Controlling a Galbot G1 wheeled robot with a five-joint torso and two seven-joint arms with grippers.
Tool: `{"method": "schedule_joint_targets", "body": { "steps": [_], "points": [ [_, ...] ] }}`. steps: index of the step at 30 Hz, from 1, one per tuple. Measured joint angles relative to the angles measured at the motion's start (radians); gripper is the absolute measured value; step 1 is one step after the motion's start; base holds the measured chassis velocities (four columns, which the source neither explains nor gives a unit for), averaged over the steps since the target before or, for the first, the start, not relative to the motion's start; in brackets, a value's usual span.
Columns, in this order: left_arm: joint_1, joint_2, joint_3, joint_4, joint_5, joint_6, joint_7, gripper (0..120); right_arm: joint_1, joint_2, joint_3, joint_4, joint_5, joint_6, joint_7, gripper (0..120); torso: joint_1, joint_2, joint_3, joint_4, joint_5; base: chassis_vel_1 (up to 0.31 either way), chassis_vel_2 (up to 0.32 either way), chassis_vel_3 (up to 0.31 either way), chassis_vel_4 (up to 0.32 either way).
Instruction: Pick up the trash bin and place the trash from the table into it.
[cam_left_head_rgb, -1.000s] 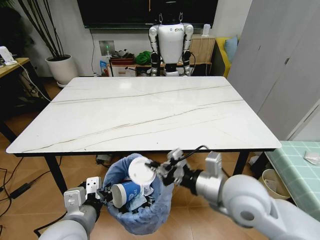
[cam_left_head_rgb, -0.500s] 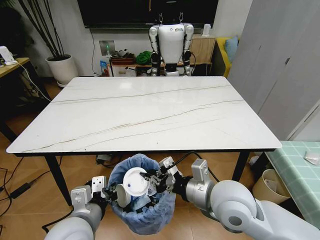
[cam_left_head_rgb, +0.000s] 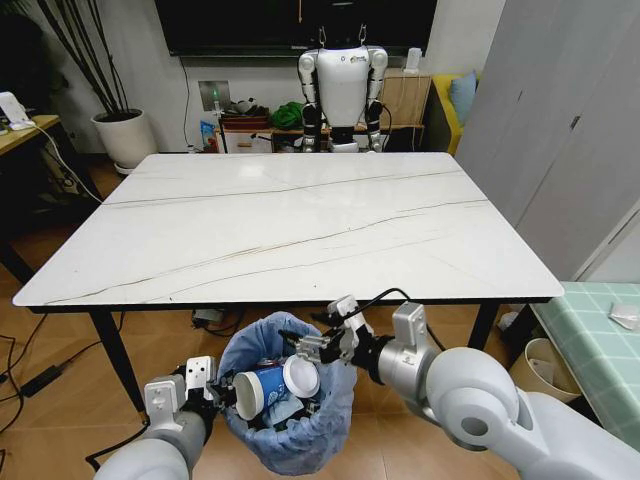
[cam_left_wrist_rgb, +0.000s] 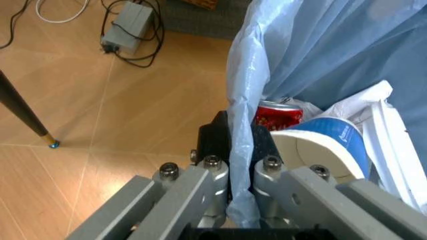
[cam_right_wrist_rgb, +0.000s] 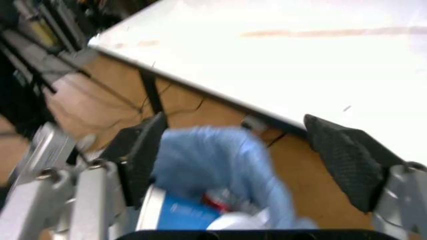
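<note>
Head view: the table (cam_left_head_rgb: 300, 225) has a bare top, and the trash bin (cam_left_head_rgb: 290, 395) hangs just below its near edge, with the right gripper (cam_left_head_rgb: 318, 345) empty above the rim beside the paper cup (cam_left_head_rgb: 262, 388). Left wrist view: the left gripper (cam_left_wrist_rgb: 241, 165) is clamped on the bin's blue-lined rim. Right wrist view: the right gripper's jaws stand wide apart over the bin.

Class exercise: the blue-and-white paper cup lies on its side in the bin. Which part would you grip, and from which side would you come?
Grip the paper cup across its blue side wall, coming straight down through the open top of the trash bin. It lies on its side, so that wall faces up, while the liner blocks any sideways approach.
</note>
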Motion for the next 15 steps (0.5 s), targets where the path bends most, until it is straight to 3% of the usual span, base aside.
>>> {"method": "schedule_joint_targets", "body": {
  "steps": [5, 8, 10, 15],
  "points": [
    [0.006, 0.002, -0.008, -0.006, 0.003, 0.000, 0.002, 0, -0.042, 0.014, 0.128, 0.009, -0.045, 0.027, 0.042, 99, 0.000, 0.000, 0.000, 0.0000, 0.0000, 0.000, 0.000, 0.000, 0.000],
    [0.011, 0.002, -0.009, -0.008, 0.004, 0.000, 0.003, 0, -0.087, 0.024, 0.184, 0.008, -0.100, 0.040, 0.040, 100, 0.000, 0.000, 0.000, 0.0001, 0.0000, 0.000, 0.000, 0.000, 0.000],
    [0.015, 0.002, -0.009, -0.009, 0.006, 0.000, 0.004, 0, -0.189, 0.039, 0.287, 0.019, -0.164, 0.051, 0.010, 100, 0.000, 0.000, 0.000, 0.0000, 0.0002, 0.000, 0.000, 0.000, 0.000],
    [0.017, 0.002, -0.009, -0.010, 0.010, 0.000, 0.005, 0, -0.345, 0.061, 0.411, 0.040, -0.264, 0.076, -0.036, 100, 0.000, 0.000, 0.000, -0.0002, 0.0001, 0.000, 0.000, 0.000, 0.000]
  ]
}}
